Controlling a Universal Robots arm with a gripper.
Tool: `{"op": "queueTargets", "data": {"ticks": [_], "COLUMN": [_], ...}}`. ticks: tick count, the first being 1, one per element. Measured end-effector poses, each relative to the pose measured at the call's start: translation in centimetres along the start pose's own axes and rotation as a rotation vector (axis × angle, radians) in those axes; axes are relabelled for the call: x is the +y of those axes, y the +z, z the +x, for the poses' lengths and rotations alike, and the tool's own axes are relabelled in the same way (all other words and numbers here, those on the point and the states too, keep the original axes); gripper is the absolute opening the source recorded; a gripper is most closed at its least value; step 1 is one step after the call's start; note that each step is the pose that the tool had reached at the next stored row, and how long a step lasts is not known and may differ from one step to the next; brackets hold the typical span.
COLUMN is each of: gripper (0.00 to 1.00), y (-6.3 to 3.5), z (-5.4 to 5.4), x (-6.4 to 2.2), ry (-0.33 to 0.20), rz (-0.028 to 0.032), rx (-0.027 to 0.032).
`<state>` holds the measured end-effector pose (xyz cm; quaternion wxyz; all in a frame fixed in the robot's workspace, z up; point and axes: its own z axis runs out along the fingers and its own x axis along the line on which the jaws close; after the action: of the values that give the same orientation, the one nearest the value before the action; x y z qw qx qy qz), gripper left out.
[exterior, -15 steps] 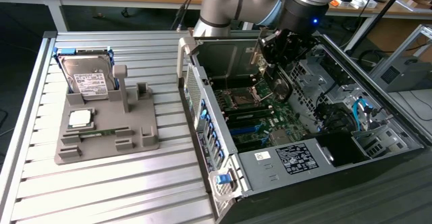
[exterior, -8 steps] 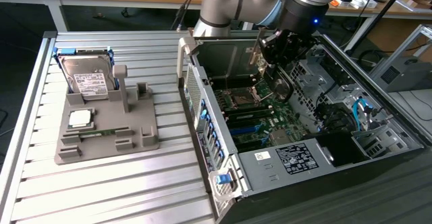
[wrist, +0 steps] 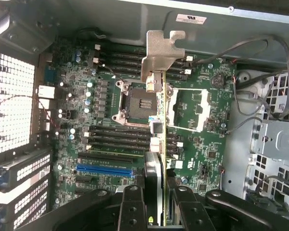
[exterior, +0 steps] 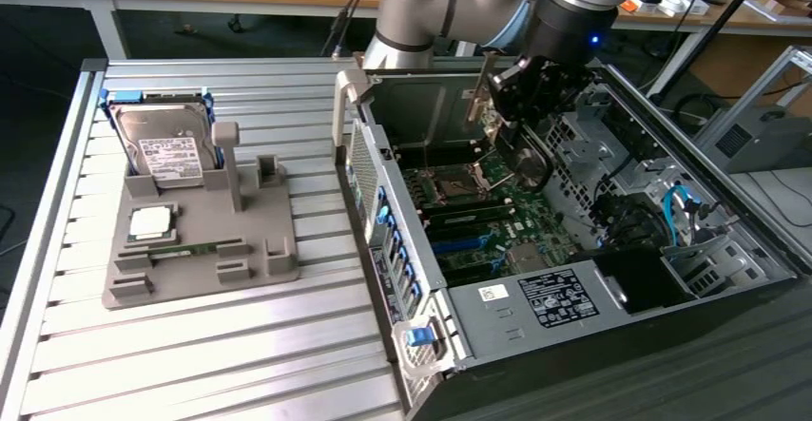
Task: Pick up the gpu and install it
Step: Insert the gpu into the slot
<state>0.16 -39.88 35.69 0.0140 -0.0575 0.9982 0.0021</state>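
Holding the gpu [wrist: 161,53] in the gripper [wrist: 156,192], jaws pinching narrow on the card's edges, silver bracket end pointing away from the wrist. Hovering it over the open computer case [exterior: 368,155], above the motherboard [wrist: 202,110], apparently clear of every slot. Judging progress: pickup done, seating not yet done. Noting the blue expansion slot [wrist: 105,170] bare, off to one side of the card.

Seeing the hard drive [exterior: 171,150] and memory stick [exterior: 197,248] parked on the grey fixture [exterior: 273,264] at the exterior view's left, well apart from the case.

Checking writing: white sticker [wrist: 190,18] on the case wall, black-and-white label [exterior: 552,299] on the power supply, white label on the drive. Finding the print on all three too small to read, no brand legible.
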Motion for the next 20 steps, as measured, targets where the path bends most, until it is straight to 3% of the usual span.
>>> {"op": "queueTargets", "data": {"ticks": [20], "gripper": [0.27], "y": [0.02], "z": [0.0], "x": [0.0], "ry": [-0.125], "rz": [-0.0035], "rx": [0.0003]}}
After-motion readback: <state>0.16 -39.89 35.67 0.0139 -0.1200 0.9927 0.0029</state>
